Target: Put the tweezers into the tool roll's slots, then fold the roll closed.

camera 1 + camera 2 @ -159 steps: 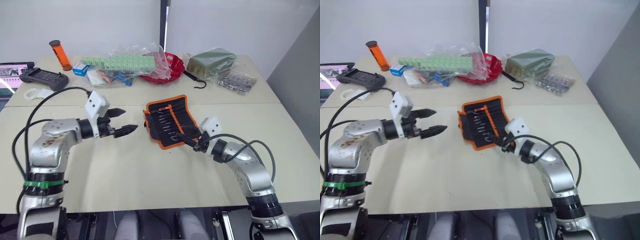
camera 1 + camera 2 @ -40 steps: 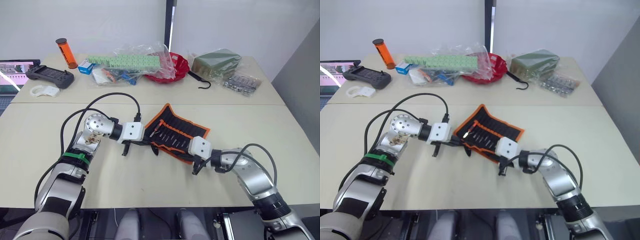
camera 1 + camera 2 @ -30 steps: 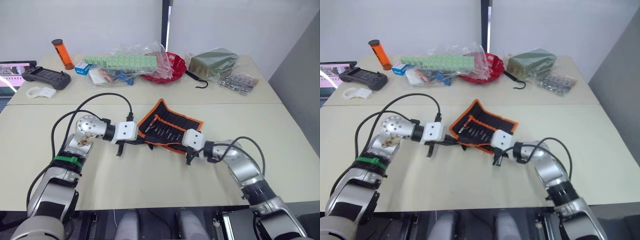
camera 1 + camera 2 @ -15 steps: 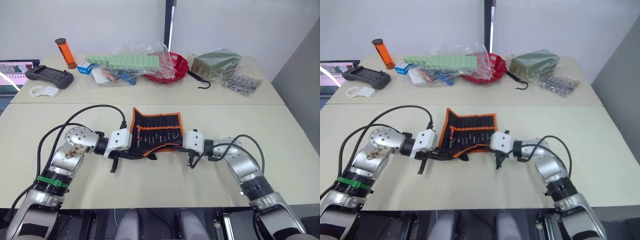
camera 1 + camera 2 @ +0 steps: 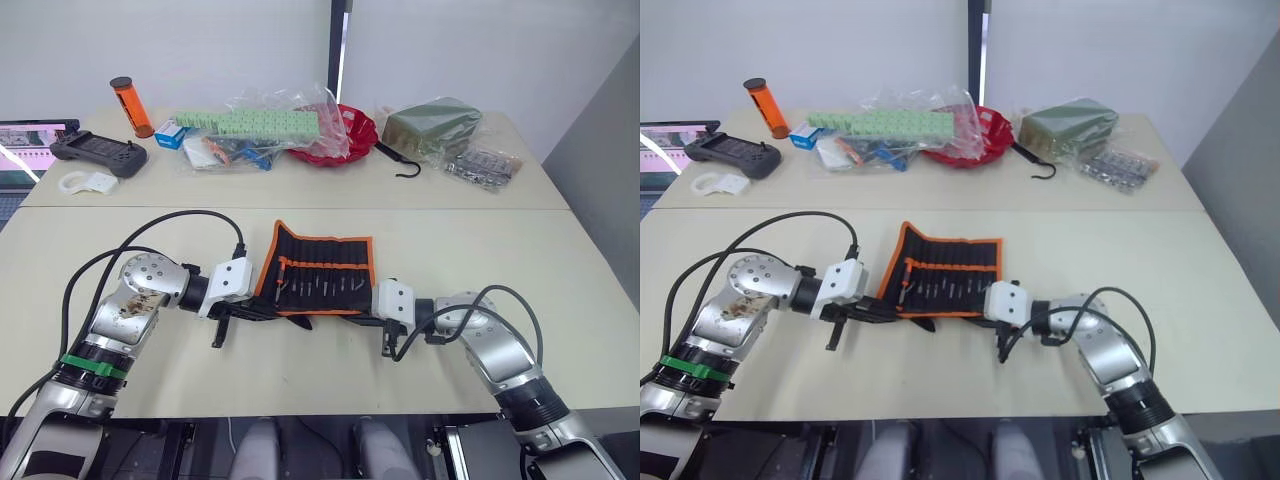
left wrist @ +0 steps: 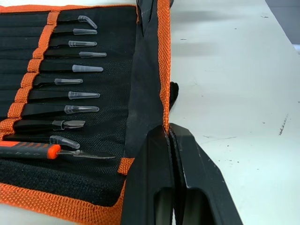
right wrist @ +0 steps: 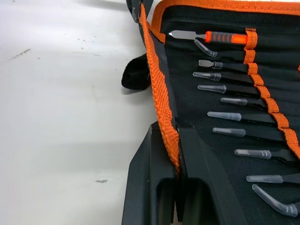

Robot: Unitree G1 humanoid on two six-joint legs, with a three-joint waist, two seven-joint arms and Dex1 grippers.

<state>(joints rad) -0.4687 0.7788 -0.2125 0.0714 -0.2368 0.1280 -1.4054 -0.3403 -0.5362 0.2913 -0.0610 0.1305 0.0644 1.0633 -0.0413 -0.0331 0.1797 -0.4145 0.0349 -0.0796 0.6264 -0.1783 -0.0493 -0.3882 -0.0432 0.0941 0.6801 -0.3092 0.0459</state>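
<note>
Right now you have the tool roll (image 5: 322,272) spread open on the near table (image 5: 560,260), stretched between both claws. Your left gripper (image 6: 168,133) is pinched tight on the orange near edge at its left end, your right gripper (image 7: 176,164) likewise at its right end. You can see the tweezers (image 6: 70,82) sitting in the slots (image 6: 28,96).

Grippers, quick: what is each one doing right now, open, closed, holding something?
Left gripper: closed, pinching the orange edge of the tool roll.
Right gripper: closed, pinching the same roll's orange edge at the other end.
</note>
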